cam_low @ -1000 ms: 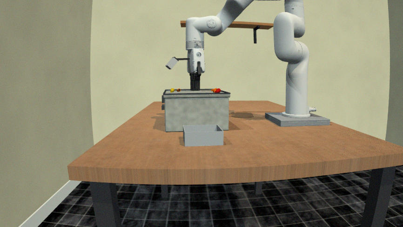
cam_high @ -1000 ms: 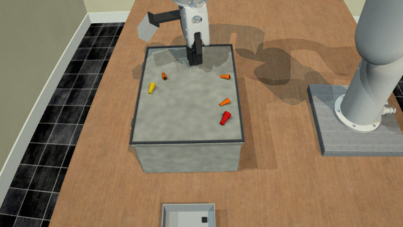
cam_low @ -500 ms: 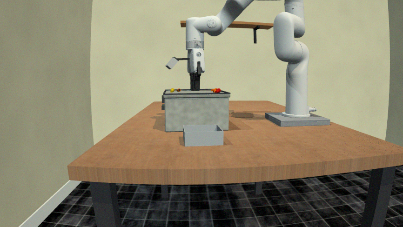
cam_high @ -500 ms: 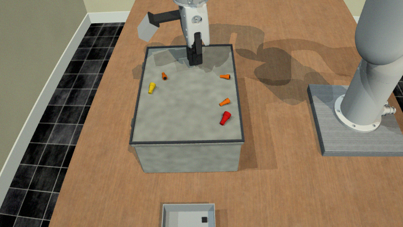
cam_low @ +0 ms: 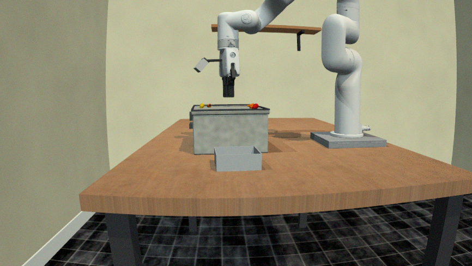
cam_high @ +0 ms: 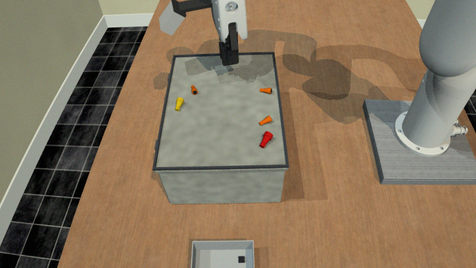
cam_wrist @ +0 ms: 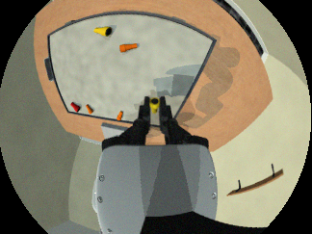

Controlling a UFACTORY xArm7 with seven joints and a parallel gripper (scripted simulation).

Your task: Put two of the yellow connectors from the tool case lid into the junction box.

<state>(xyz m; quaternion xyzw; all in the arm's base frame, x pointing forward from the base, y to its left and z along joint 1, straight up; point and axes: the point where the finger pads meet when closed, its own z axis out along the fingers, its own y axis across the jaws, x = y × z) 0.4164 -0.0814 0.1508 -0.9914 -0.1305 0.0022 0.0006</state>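
Note:
My gripper hangs above the far edge of the grey tool case lid, a little over it in the exterior view. It is shut on a yellow connector, seen between the fingertips in the wrist view. A second yellow connector lies at the lid's left side. Three orange connectors and a red one lie on the lid. The open steel junction box stands on the table in front of the case, empty.
The robot's base plate and column stand at the right of the table. A wall shelf hangs behind the arm. The table's left edge drops to a tiled floor.

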